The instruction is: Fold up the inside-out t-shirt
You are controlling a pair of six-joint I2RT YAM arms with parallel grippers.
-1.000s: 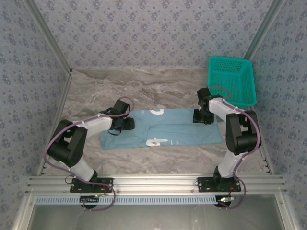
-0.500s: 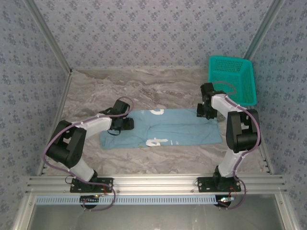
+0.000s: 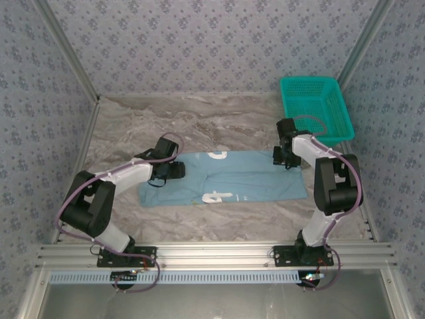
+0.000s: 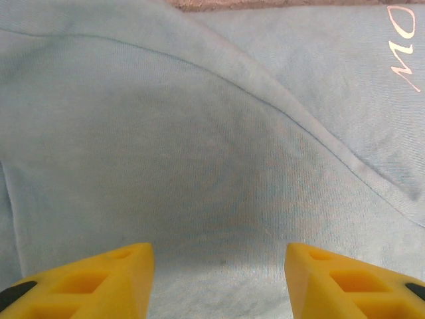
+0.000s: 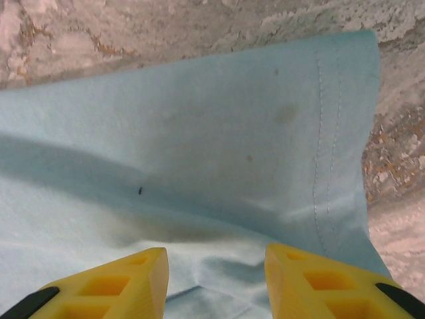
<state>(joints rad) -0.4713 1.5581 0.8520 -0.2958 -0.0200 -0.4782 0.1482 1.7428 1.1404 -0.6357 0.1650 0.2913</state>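
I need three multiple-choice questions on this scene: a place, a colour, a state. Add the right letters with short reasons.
1. Where is the basket? A) table, far right corner B) near left corner C) middle
2. The t-shirt is: A) red B) light blue C) white
3. The left pincer is: A) shut on a sleeve B) holding the basket C) open above the t-shirt
1 A: it sits far right in the top view. 2 B: the cloth is light blue. 3 C: its fingers stand apart.
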